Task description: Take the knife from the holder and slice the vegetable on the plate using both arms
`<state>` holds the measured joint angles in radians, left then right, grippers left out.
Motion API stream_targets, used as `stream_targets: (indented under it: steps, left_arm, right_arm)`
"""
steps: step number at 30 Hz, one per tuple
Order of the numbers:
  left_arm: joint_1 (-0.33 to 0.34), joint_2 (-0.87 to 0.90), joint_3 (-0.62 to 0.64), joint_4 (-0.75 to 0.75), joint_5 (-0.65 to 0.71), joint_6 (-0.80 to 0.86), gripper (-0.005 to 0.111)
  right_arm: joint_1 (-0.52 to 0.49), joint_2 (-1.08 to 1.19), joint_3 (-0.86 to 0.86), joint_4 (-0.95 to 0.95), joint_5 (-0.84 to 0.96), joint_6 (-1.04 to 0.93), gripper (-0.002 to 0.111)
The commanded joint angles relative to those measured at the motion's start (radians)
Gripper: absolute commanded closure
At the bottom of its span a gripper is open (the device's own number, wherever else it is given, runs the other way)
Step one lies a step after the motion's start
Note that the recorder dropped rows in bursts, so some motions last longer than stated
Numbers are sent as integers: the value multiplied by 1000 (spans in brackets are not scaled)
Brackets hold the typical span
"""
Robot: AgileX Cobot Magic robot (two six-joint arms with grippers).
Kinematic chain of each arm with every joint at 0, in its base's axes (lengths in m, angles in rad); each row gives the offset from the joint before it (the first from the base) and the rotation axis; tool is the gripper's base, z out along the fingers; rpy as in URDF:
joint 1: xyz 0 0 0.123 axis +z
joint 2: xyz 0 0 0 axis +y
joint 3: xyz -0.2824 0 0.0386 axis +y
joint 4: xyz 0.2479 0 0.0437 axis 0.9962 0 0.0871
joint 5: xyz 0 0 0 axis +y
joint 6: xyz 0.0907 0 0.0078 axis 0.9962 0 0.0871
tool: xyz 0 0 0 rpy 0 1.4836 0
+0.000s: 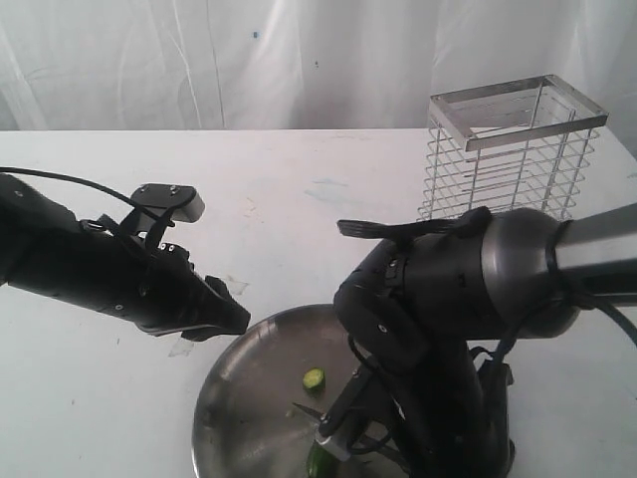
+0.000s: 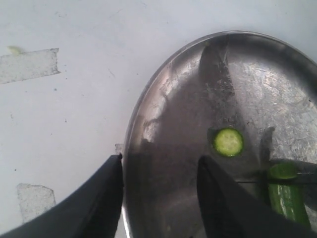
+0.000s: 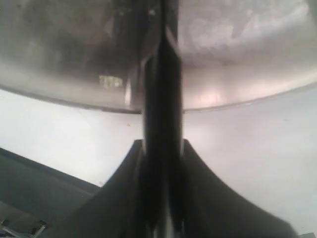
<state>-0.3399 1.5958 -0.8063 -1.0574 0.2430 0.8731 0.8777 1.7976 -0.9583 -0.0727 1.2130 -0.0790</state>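
The steel plate (image 1: 249, 398) lies at the front of the table. On it are a cut round slice (image 1: 315, 379) and the dark-green vegetable (image 1: 318, 461), whose cut end shows pale green (image 2: 283, 171). My right gripper (image 1: 340, 434) is shut on the knife (image 3: 163, 89), and the dark blade (image 1: 307, 409) reaches over the plate beside the vegetable. In the left wrist view the blade (image 2: 252, 181) is a thin line at the cut end. My left gripper (image 2: 161, 166) is open and empty, astride the plate's rim (image 2: 130, 148), apart from the slice (image 2: 228, 142). The wire holder (image 1: 513, 149) stands back right.
The bulky right arm (image 1: 468, 289) hangs over the plate's right side and hides it. Pieces of tape (image 2: 27, 65) are stuck to the white table left of the plate. A white curtain closes off the back.
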Motion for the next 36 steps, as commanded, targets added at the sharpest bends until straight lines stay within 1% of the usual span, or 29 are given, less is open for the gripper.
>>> stream_targets:
  steps: [1, 4, 9, 13, 20, 28, 31, 36]
  left_arm:
    - [2, -12, 8, -8, 49, 2, 56]
    - [-2, -12, 8, -16, 83, -4, 56]
    - [-2, -12, 8, -89, 152, 0, 56]
    - [-2, -12, 8, -90, 178, 7, 56]
    - [-2, -12, 8, -90, 243, 7, 56]
    - [-2, -8, 8, -86, 251, 22, 56]
    - [-20, 15, 8, -86, 255, 26, 56]
    - [-66, 76, 8, -89, 217, 46, 56]
  right_arm:
    - [-1, -11, 10, -9, 8, 8, 108]
    - [-1, -11, 10, -9, 8, 13, 108]
    - [-1, -11, 11, 6, 6, 38, 108]
    - [-1, -11, 12, 60, -57, 38, 108]
    - [-1, -11, 12, 73, -86, 38, 108]
    - [-1, -11, 12, 73, -97, 38, 108]
    - [-1, -11, 12, 73, -97, 38, 108]
    - [-1, -11, 12, 73, -97, 38, 108]
